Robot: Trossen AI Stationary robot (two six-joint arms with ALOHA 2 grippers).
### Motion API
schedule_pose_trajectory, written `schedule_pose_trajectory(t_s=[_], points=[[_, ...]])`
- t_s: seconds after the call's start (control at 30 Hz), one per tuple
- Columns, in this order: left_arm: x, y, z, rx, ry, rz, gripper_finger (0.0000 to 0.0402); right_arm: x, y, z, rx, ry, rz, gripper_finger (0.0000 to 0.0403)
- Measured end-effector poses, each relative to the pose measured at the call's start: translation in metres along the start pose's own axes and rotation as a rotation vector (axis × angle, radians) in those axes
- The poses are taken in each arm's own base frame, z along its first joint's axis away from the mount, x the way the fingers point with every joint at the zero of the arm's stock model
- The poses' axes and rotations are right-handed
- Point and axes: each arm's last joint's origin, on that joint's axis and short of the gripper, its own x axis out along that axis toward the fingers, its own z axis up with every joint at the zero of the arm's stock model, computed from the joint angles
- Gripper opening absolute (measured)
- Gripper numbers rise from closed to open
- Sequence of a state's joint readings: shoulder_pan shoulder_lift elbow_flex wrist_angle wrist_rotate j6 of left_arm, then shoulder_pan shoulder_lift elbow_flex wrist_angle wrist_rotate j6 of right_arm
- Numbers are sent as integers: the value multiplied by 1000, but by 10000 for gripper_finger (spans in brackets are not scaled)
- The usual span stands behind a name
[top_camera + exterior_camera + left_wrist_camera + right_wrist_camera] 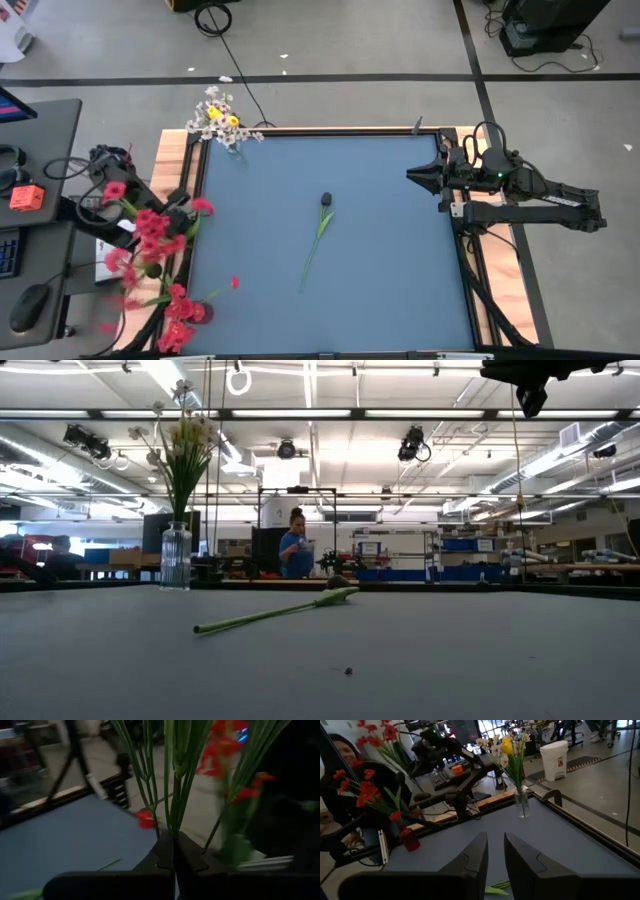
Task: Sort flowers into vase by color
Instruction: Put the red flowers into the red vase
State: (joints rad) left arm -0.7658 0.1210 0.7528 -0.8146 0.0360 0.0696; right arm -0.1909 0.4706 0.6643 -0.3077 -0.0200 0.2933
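Left gripper point(174, 851) clamped on a bunch of red flower stems point(172, 780) off to the side of the red vase point(192, 312) at the mat's 8 o'clock edge. Right gripper point(412, 175) parked at 3 o'clock, fingers slightly apart, empty. Dark-bud flower point(318, 232) lies mid-mat; white/yellow bunch in clear vase point(231, 141) at 11 o'clock.

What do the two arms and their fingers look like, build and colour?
Both arms are dark, near-black jointed links. The right arm shows a small green light and black cabling looped near its wrist. The right gripper has two flat, dark wedge-shaped fingers with a notched profile on the inner faces. The left gripper has the same dark notched fingers.
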Motion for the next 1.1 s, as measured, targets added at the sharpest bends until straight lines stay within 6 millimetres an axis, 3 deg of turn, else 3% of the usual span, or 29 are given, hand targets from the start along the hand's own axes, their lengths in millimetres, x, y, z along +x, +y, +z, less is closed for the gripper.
schedule_pose_trajectory(t_s=[0.07, 0.2, 0.6, 0.77, 1.1], points=[[1, -3, -11, -31, -40, -62, 4, 0, 0, 0, 0, 0, 0, 73], [1, -4, -8, -29, -146, -123, 4, 0, 0, 0, 0, 0, 0, 73], [49, -10, -30, -128, -252, -355, 4, 0, 1, 3, -1, -29, 8, 73], [60, -11, -41, -132, -242, -357, 4, 0, 1, 3, -1, -29, 9, 73], [66, -10, -37, -129, -257, -360, 4, 0, 1, 3, 0, -29, 9, 73]])
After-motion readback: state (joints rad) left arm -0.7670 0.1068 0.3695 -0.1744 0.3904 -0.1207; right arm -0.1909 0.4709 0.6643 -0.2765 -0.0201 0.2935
